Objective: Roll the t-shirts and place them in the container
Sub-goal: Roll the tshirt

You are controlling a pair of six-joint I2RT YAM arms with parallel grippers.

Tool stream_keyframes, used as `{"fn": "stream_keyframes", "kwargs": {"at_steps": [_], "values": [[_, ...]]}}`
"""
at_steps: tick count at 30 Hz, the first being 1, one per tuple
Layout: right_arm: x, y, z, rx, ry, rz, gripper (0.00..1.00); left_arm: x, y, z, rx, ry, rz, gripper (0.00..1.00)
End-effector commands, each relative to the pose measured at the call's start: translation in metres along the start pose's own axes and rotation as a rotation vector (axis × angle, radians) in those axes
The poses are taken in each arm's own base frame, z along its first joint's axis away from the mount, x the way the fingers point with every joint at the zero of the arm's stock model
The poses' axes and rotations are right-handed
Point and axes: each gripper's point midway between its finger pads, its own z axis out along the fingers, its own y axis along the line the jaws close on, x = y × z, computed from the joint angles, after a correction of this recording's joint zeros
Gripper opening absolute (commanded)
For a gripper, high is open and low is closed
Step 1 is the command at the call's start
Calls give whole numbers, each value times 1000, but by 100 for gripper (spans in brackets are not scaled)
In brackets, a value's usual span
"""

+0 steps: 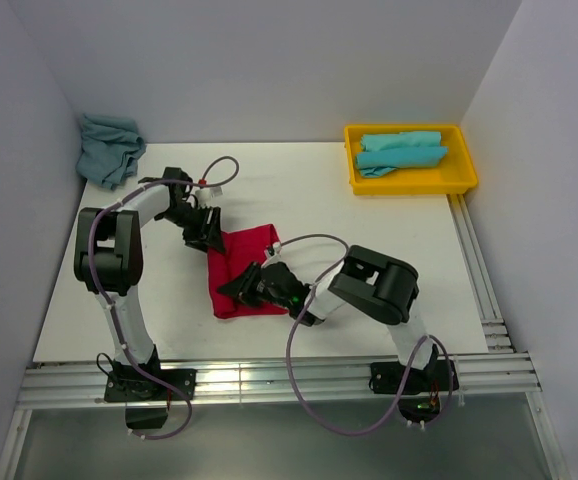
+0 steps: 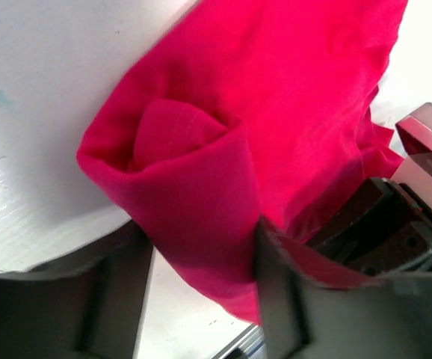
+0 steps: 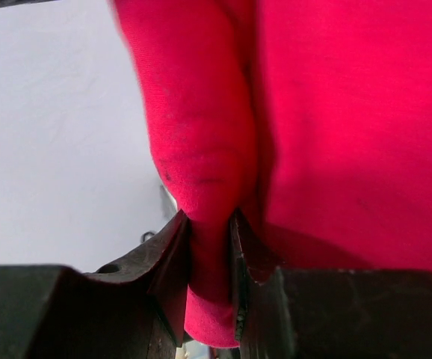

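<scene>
A bright red t-shirt (image 1: pixel 247 255) lies mid-table, its left side rolled into a thick tube. My left gripper (image 1: pixel 207 232) is at the tube's far end. In the left wrist view its fingers straddle the open rolled end (image 2: pixel 171 142), and the gripper (image 2: pixel 197 239) is closing on the fabric. My right gripper (image 1: pixel 246 287) is at the tube's near end. In the right wrist view that gripper (image 3: pixel 210 224) is shut on a fold of the red t-shirt (image 3: pixel 350 112). A crumpled turquoise t-shirt (image 1: pixel 109 148) lies at the back left.
A yellow tray (image 1: pixel 464 180) at the back right holds rolled turquoise t-shirts (image 1: pixel 401 152). White walls enclose the table on the left, back and right. A metal rail (image 1: pixel 269 380) runs along the near edge by the arm bases.
</scene>
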Motion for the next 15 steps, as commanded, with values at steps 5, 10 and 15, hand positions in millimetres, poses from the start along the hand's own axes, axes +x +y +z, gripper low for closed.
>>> {"fn": "stream_keyframes", "kwargs": {"at_steps": [5, 10, 15], "values": [[-6, -25, -13, 378, -96, -139, 31, -17, 9, -4, -58, -46, 15, 36], [-11, -19, -21, 537, -155, -256, 44, -22, 13, -6, -129, -47, 42, 29], [-9, -12, -42, 717, -190, -405, 52, -23, 13, -4, -184, -34, 66, 29]]}}
